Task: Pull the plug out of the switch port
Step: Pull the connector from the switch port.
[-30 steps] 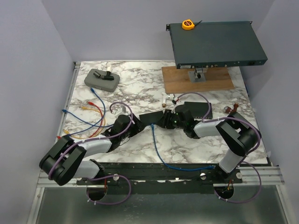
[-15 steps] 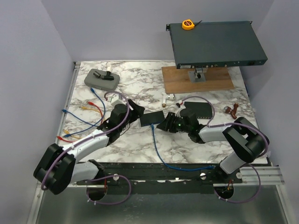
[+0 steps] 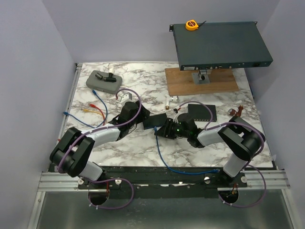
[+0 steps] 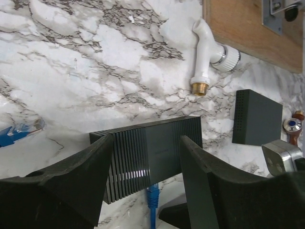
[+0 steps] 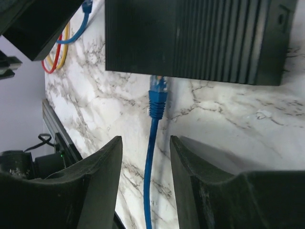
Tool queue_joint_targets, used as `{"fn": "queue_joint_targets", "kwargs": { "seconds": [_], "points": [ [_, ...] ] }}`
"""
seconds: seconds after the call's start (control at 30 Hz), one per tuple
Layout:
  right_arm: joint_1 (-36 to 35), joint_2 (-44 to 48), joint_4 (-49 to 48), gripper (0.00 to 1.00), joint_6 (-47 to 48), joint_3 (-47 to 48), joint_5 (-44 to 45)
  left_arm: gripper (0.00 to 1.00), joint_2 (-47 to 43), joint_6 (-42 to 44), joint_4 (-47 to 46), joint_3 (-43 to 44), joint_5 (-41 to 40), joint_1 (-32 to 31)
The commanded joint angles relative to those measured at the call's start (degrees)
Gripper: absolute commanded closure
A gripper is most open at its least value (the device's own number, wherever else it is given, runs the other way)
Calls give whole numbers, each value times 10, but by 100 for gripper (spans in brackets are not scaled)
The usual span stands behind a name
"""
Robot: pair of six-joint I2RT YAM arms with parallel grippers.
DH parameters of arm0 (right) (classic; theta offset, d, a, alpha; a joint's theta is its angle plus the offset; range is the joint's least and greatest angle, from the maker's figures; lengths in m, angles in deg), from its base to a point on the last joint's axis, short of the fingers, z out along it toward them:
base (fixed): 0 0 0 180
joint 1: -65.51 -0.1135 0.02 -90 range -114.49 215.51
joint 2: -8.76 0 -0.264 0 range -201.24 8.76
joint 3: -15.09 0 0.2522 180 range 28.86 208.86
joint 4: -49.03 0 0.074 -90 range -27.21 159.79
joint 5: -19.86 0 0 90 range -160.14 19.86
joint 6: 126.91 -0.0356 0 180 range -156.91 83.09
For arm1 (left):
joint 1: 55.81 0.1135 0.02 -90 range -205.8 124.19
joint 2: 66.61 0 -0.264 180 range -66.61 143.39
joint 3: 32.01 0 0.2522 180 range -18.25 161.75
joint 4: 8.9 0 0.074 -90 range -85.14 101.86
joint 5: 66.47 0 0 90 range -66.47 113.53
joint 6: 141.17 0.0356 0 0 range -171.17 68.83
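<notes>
Mid-tabletop: blue plug (image 5: 157,98) seated in switch (image 4: 152,157). Your left gripper (image 4: 147,143) straddles the switch, released; your right gripper (image 5: 145,143) gapes around the cable (image 5: 151,157). Pull before clamping the switch and it may drag along.

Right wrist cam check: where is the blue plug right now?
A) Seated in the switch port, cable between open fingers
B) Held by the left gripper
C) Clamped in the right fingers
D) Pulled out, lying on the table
A: the blue plug sits in the switch port, and the right gripper fingers stand apart either side of its cable.
</notes>
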Motion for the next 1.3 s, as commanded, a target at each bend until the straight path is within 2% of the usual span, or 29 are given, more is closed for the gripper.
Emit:
{"fn": "queue_joint_targets", "kwargs": {
  "seconds": [0.0,0.17,0.4,0.6,0.83,1.27],
  "points": [
    [-1,-23,-11,54,-29,19,40,43,19,15,4,-2,-5,3],
    [0,-45,-26,55,-70,24,71,44,27,12,2,-10,-5,4],
    [6,-67,-44,55,-86,34,68,45,30,9,-2,-6,-2,4],
    [12,-68,-37,55,-85,32,70,45,16,43,7,30,0,-2],
    [18,-85,-33,56,-88,39,63,45,57,50,17,59,4,-8],
    [21,-103,-53,66,-96,40,56,46,96,43,9,47,11,-14]
  ]
}}
